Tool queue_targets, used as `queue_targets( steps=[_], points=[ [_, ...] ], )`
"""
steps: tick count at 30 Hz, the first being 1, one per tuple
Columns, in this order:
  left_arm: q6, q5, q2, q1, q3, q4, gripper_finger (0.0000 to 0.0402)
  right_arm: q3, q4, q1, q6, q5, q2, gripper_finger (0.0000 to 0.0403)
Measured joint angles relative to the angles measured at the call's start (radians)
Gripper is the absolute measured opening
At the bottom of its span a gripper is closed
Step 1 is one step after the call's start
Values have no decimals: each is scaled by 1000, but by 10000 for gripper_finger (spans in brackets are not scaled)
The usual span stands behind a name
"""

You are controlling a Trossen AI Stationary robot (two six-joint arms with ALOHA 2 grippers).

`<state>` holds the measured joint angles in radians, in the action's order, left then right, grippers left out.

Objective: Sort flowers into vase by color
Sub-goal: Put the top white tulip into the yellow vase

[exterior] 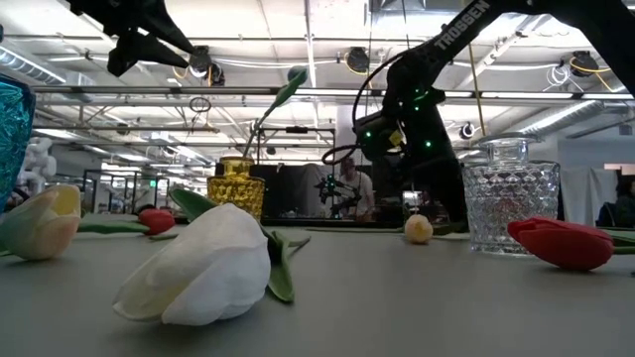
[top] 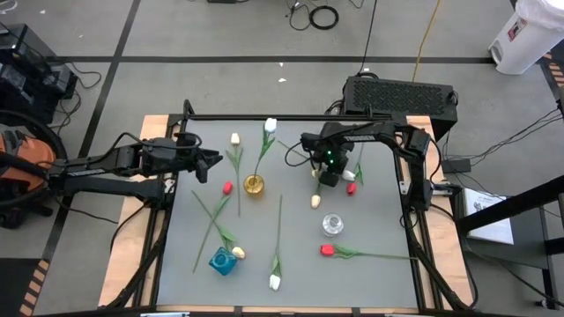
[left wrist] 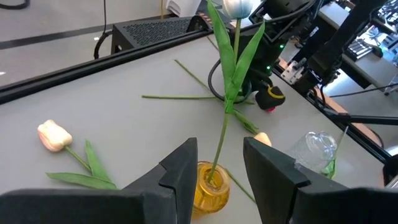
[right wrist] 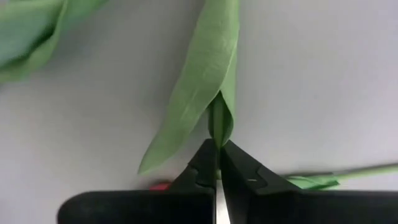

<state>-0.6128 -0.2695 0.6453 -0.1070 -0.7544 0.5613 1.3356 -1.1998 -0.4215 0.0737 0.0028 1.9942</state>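
Note:
Tulips lie scattered on the grey mat (top: 370,291): pale yellow heads (top: 235,139) (top: 315,201) (top: 238,253), red ones (top: 227,187) (top: 327,250) (top: 351,187) and a white one (top: 275,282). One white tulip (top: 270,125) stands with its stem in the gold vase (top: 254,185). A clear glass vase (top: 332,224) and a blue vase (top: 222,261) stand nearer the front. My right gripper (top: 326,179) points down at the mat's far right, shut on a green stem. My left gripper (left wrist: 217,174) hangs open above the table's left side. My right gripper pinches a thin green stem (right wrist: 219,127) between its two fingertips, just where a long leaf (right wrist: 199,81) wraps around it. The fingers come from above, pointing down. The leaf spreads over the mat beyond them. Which head this stem bears, and whether it is lifted, I cannot tell.
A black box (top: 401,92) sits beyond the table's far right corner. The red head (top: 351,187) and a pale yellow head (top: 315,201) lie close beside my right gripper. A tulip's green stem lies in the middle, between the gold vase and the glass vase.

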Motion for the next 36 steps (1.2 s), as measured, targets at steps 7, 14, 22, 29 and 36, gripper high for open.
queue_targets(
  steps=[7,14,22,29,36],
  points=[
    [0,-3,0,0,0,0,137,105,-90,19,-9,50,0,0],
    [0,-3,0,0,0,0,137,248,-226,27,-6,100,0,0],
    [25,-4,0,0,0,0,137,416,-373,42,0,164,0,0],
    [25,-4,0,0,0,0,137,530,-373,58,42,180,-14,0],
    [23,-3,0,0,0,-3,137,579,-371,52,75,183,-13,0]
  ],
)
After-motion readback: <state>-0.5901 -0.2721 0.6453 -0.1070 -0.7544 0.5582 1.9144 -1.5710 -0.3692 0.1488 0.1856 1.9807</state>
